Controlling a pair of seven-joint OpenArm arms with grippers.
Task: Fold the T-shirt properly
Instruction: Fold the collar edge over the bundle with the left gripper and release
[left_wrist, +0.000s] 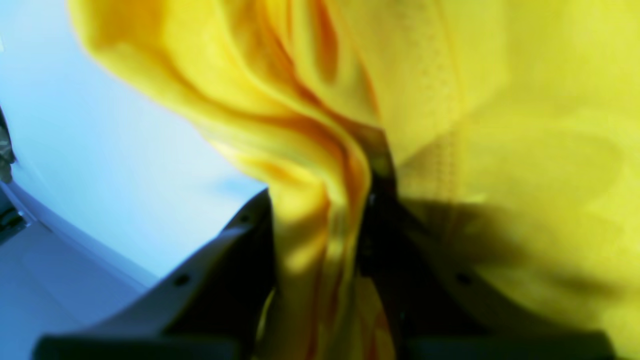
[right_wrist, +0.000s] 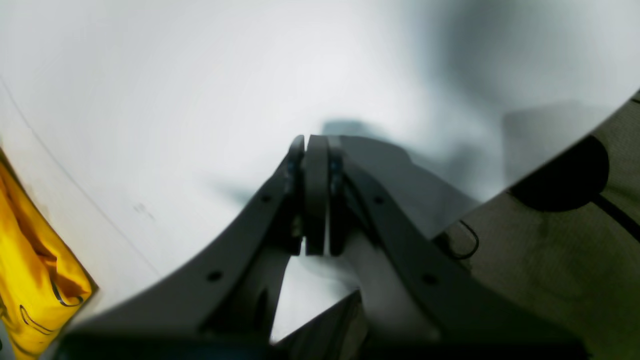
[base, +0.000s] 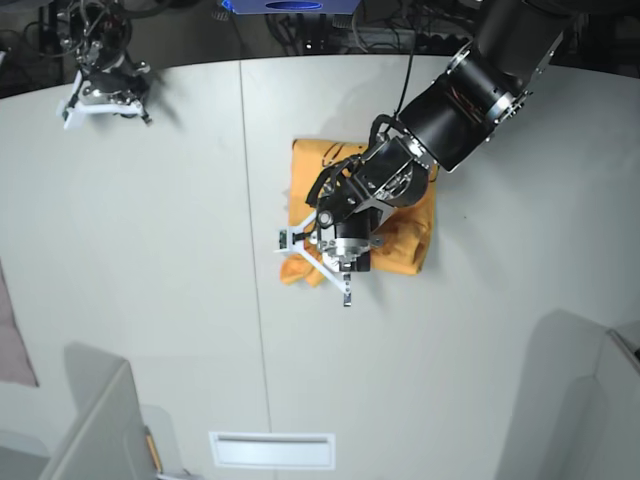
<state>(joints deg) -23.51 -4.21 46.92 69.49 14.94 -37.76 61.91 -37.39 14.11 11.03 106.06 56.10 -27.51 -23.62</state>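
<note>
The table (base: 150, 250) is big, white and round at the far side, with a thin line running down it. The shirt (base: 410, 240) is the yellow thing near the middle of the table. It is folded into a mostly flat, squarish packet, with loose, rumpled cloth at the near edge, and most of it hides under the left arm (base: 470, 90). That arm reaches in from the far side and bends down over the packet. The left gripper (left_wrist: 320, 225) pinches a thick bunch of cloth between its 2 fingers (left_wrist: 225, 260), and the wrist view shows the cloth squeezed into deep wrinkles there. The right gripper (right_wrist: 315, 200) is closed tight with nothing in it. It is parked well away at the far edge of the table, so only 1 gripper is working. A pinkish cloth (base: 12, 340) peeks in at the edge of the table, well apart from the shirt. I think things could go wrong from here in a few ways. The bunch looks like many layers, so a pull may drag the whole packet and not just 1 flap. Then the shirt would slide or roll up more. No other gripper holds the shirt down, so it may shift. The cloth could also slip out if the pinch is only on the edge, and the fold would fall crooked.
</note>
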